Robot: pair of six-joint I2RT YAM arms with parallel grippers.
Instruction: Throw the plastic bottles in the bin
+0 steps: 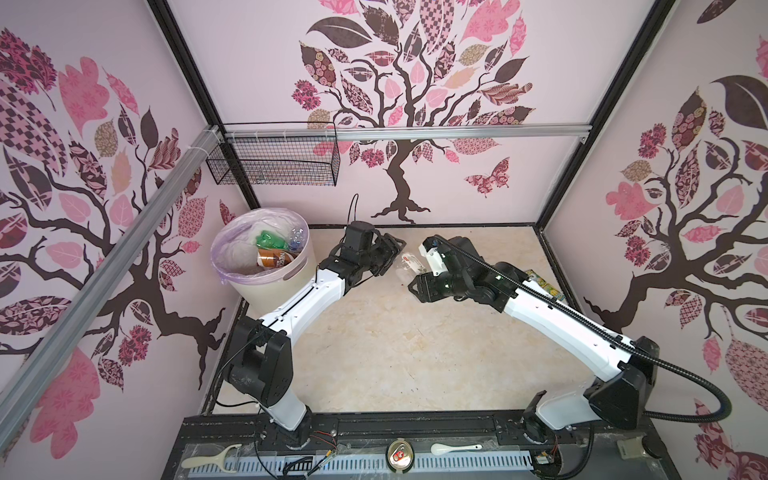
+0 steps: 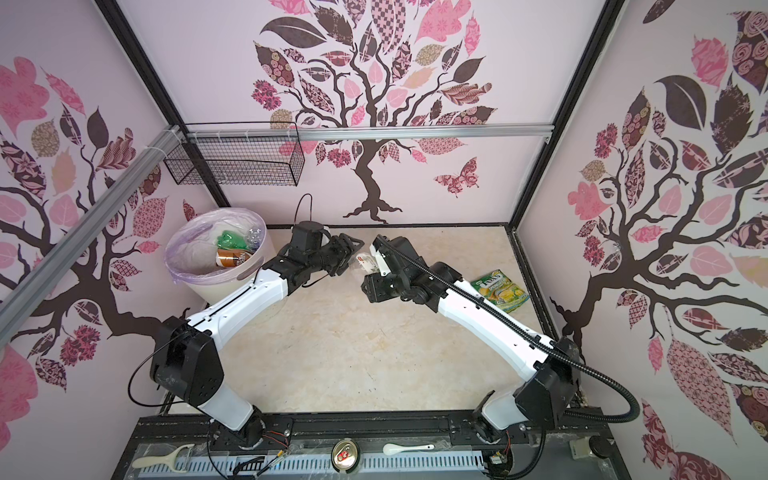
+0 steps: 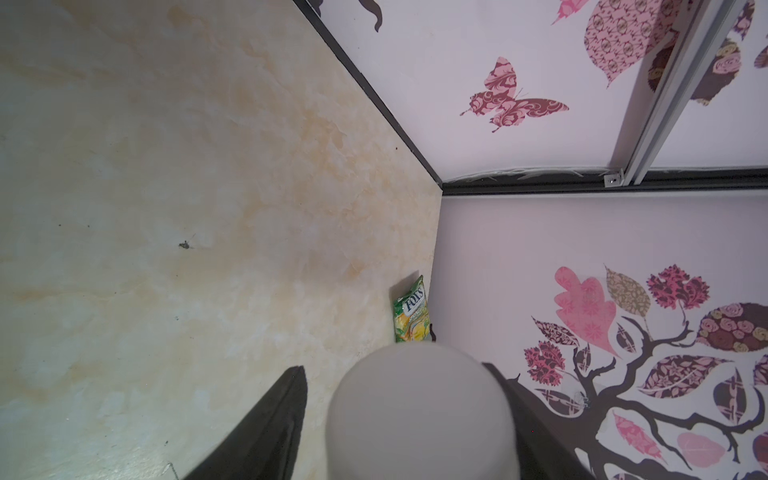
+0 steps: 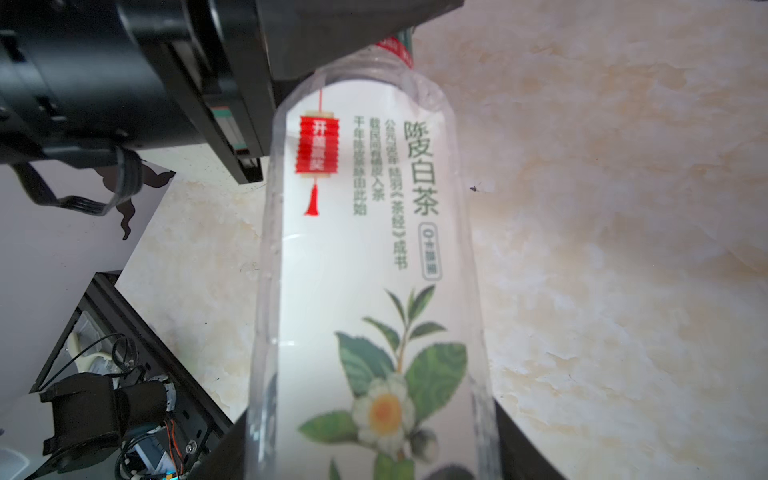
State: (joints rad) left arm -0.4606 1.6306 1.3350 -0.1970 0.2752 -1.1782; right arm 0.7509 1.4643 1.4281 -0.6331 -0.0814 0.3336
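A clear plastic bottle (image 4: pixel 365 249) with a white tea label (image 1: pixel 408 266) is held above the table, and my right gripper (image 4: pixel 372 432) is shut on its body. In both top views it hangs between the two grippers (image 2: pixel 365 262). My left gripper (image 3: pixel 392 368) is open around the bottle's pale rounded end (image 3: pixel 419 415). One finger touches it and the other stands apart from it. The cream bin (image 1: pixel 270 286) at the back left holds a green bottle (image 1: pixel 266 241), a clear one (image 1: pixel 296 239) and a brown one (image 1: pixel 272 259).
A green-yellow snack packet (image 2: pixel 498 293) lies by the right wall. A black wire basket (image 1: pixel 274 162) hangs on the back rail above the bin. A peeler (image 1: pixel 212 459), a can (image 1: pixel 401 455) and a spoon (image 1: pixel 451 449) lie on the front ledge.
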